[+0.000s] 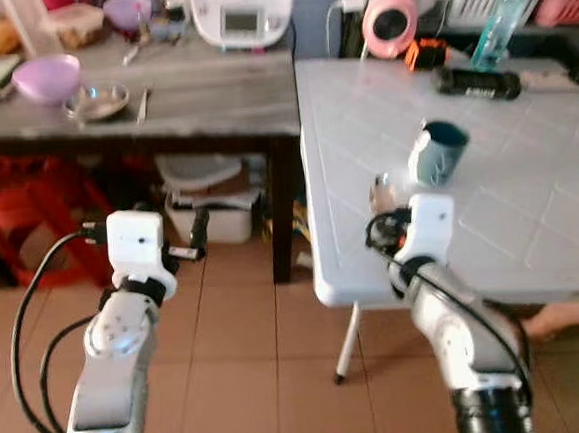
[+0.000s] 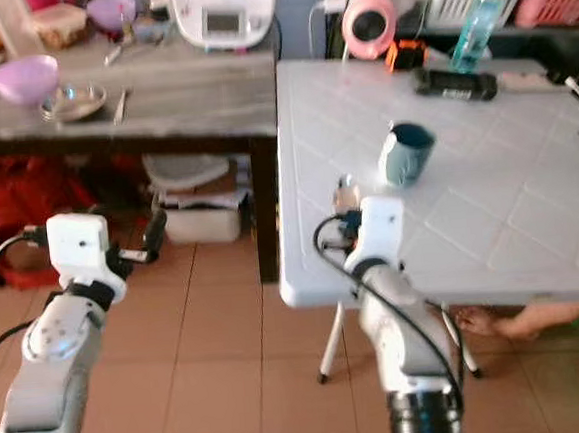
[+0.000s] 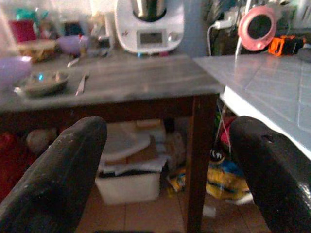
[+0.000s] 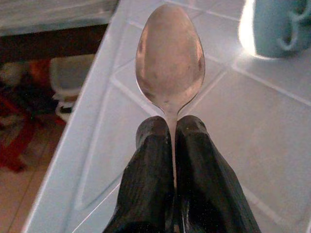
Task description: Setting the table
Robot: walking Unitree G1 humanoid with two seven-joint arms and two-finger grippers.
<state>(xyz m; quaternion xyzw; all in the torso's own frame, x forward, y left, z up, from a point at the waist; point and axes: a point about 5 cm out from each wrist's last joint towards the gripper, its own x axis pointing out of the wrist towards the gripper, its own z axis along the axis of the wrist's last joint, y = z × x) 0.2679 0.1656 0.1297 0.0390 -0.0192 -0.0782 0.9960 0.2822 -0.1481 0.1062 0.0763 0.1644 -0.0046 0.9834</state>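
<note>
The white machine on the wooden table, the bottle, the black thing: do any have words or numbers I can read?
None can be read.
White machine: its small screen is blurred.
Bottle: label too blurred.
Black thing: pale marks, too small.
Spoon in the right gripper: no writing.

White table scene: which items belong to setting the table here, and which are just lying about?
Part of the job:
- spoon, clamped in the right gripper above the white table
- teal mug, standing on that table
- metal dish, on the wooden table

Lying about:
- black flashlight, water bottle, pink mirror
- on the wooden table: purple bowl, white kitchen appliance
</note>
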